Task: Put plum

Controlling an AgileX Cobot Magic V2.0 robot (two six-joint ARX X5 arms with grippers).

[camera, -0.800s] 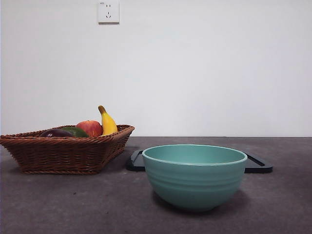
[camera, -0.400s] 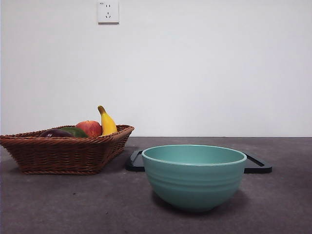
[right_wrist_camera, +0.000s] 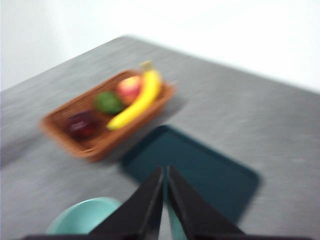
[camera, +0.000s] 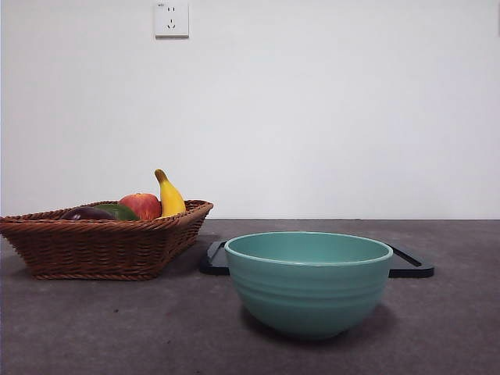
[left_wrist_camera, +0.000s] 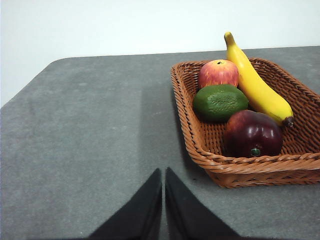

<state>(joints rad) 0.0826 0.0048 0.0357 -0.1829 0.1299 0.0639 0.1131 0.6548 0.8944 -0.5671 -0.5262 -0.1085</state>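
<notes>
The plum [left_wrist_camera: 252, 134] lies in the wicker basket [left_wrist_camera: 200, 150], at the end of it nearest the left hand [left_wrist_camera: 163, 172], which hangs over bare desk [left_wrist_camera: 90, 140] with its two black jaws pressed together and nothing between them. From that hand the basket sits a little ahead and off to one side, and the plum is the closest fruit to it, resting just inside the near rim. Beyond the plum, further from the hand, the dark green fruit [left_wrist_camera: 220, 102] lies beside it, then the red apple [left_wrist_camera: 218, 73] at the far end, and the banana [left_wrist_camera: 255, 85] runs along the length of the basket past all three, its dark tip just beside the plum. The right hand [right_wrist_camera: 165, 172] is likewise closed and empty, held high over the desk; its view is blurred, but directly below and ahead of it lies the dark tray [right_wrist_camera: 200, 175], with the teal bowl [right_wrist_camera: 87, 215] close under it to one side and the basket well ahead, the plum [right_wrist_camera: 80, 124] showing as a dark blot at the basket's nearer end. Looking level across the desk, neither hand is in sight: the bowl [camera: 308, 281] stands in front, the tray [camera: 410, 266] flat behind it, and the basket [camera: 101, 242] off to the side, where only a dark sliver of the plum [camera: 84, 213] shows above the rim beside the green fruit [camera: 117, 211].
</notes>
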